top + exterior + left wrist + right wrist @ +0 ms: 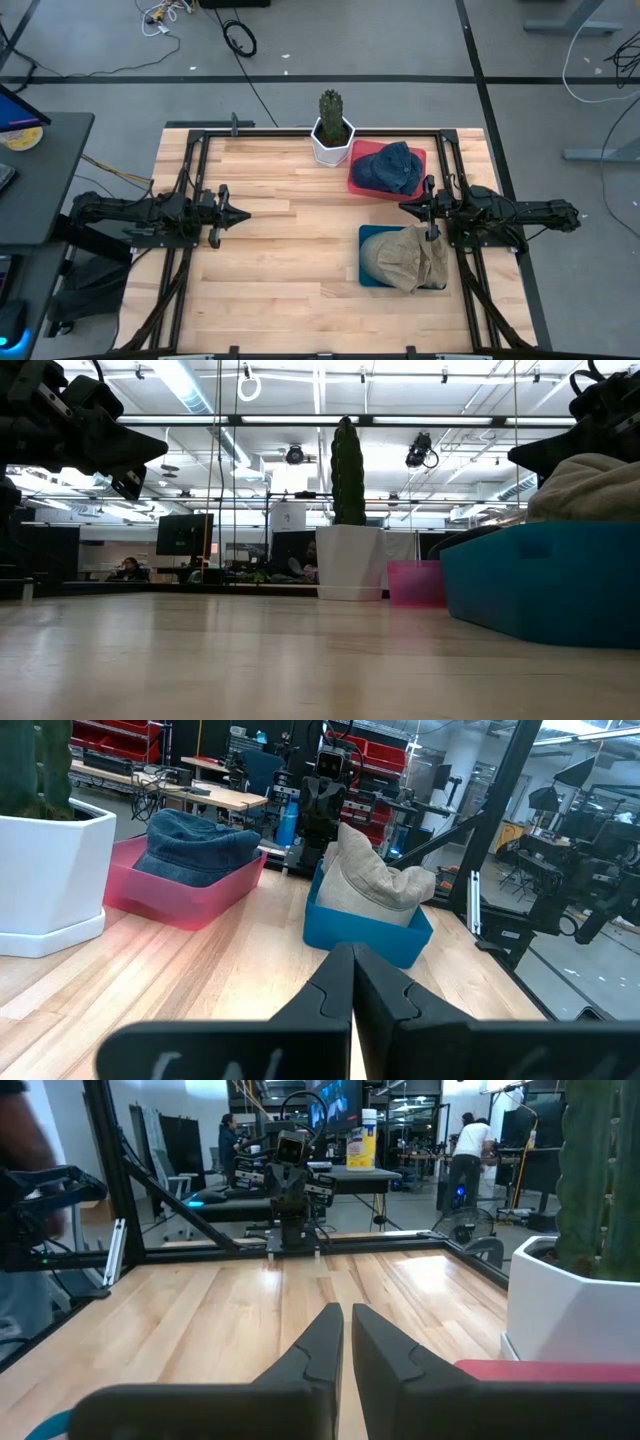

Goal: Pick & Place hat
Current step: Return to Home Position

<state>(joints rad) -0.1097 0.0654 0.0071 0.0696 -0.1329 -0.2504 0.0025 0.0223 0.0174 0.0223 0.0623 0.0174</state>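
**A:** Any writing to read?

**B:** Only the print on a yellow-labelled bottle in the room behind, and it is too small to make out.

**A:** Where are the hats?

**B:** The crumpled tan fabric cap lies in the shallow blue plastic bin. It rises above the rim and spills over the side. The bin stands close to the right rail of the black metal frame that edges the pale plank-wood counter.

**A:** And beside it?

**B:** A pink rectangular bin just behind holds a dark blue soft hat. A white faceted pot with a green ribbed cactus touches or nearly touches that bin's corner at the back edge.

**A:** The tools?

**B:** The left tool hangs over the counter's left side with its fingers pressed together, holding nothing. The right tool is between the two bins, above them. Only a thin slit shows between its fingers, and it holds nothing. The two tools point at each other across a broad stretch of smooth wood.
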